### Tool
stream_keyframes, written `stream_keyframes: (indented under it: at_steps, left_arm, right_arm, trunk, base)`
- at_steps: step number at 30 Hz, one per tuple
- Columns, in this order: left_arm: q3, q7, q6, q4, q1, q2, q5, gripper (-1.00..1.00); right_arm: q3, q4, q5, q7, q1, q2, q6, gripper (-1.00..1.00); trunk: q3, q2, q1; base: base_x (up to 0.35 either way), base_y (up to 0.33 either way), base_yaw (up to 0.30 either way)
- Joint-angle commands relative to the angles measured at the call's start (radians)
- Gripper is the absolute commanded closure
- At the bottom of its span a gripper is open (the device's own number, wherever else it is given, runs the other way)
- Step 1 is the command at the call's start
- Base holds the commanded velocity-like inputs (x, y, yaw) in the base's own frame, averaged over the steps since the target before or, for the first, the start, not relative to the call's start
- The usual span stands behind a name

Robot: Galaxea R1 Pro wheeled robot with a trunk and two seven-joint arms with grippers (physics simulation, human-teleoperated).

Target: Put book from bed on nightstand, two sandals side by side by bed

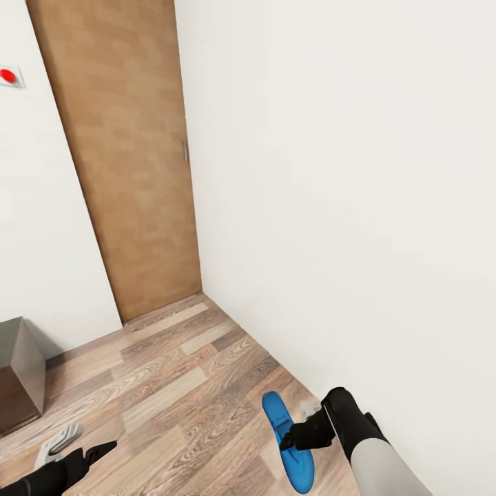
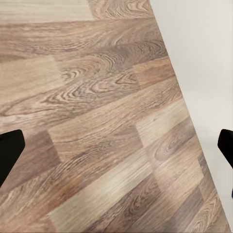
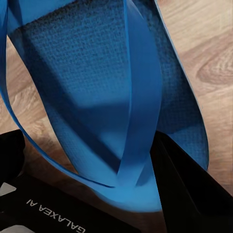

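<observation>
My right gripper [image 1: 295, 437] is shut on one bright blue sandal [image 1: 288, 441] low over the wood-plank floor [image 1: 172, 386], close to the white wall on the right. In the right wrist view the sandal [image 3: 92, 82] fills the frame, and its blue strap [image 3: 141, 111] runs down between my black fingers [image 3: 189, 194]. My left gripper [image 1: 103, 449] hangs at the lower left. The left wrist view shows that gripper [image 2: 116, 150] open, with only bare floor between its fingers [image 2: 7, 150]. The book and the nightstand are out of view.
A closed wooden door [image 1: 124, 151] stands ahead, between white walls. At the left edge sits a grey-topped, dark brown block [image 1: 19, 372], possibly a low cabinet. A small light-grey part of my own body shows by my left gripper.
</observation>
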Motion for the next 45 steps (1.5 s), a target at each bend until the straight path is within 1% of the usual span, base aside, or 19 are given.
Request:
stream_keyframes:
  at_steps: [1, 35, 45]
  left_arm:
    - [0.001, -0.002, 0.005, -0.001, 0.000, 0.000, 0.002, -1.00]
    - [0.001, -0.002, 0.005, -0.001, 0.000, 0.000, 0.003, -1.00]
    - [0.001, -0.002, 0.005, 0.000, 0.000, 0.000, 0.003, -1.00]
  right_arm:
    - [-0.008, -0.002, 0.008, 0.008, -0.001, 0.002, 0.004, 1.00]
    - [-0.009, -0.002, 0.009, 0.008, -0.001, 0.002, 0.004, 1.00]
    - [-0.009, -0.002, 0.008, 0.008, -0.001, 0.002, 0.004, 1.00]
  trunk:
    - [-0.001, 0.000, 0.000]
    - [-0.001, 0.000, 0.000]
    - [-0.001, 0.000, 0.000]
  base:
    - [0.000, 0.000, 0.230]
    - [0.000, 0.000, 0.229]
    - [0.076, 0.000, 0.060]
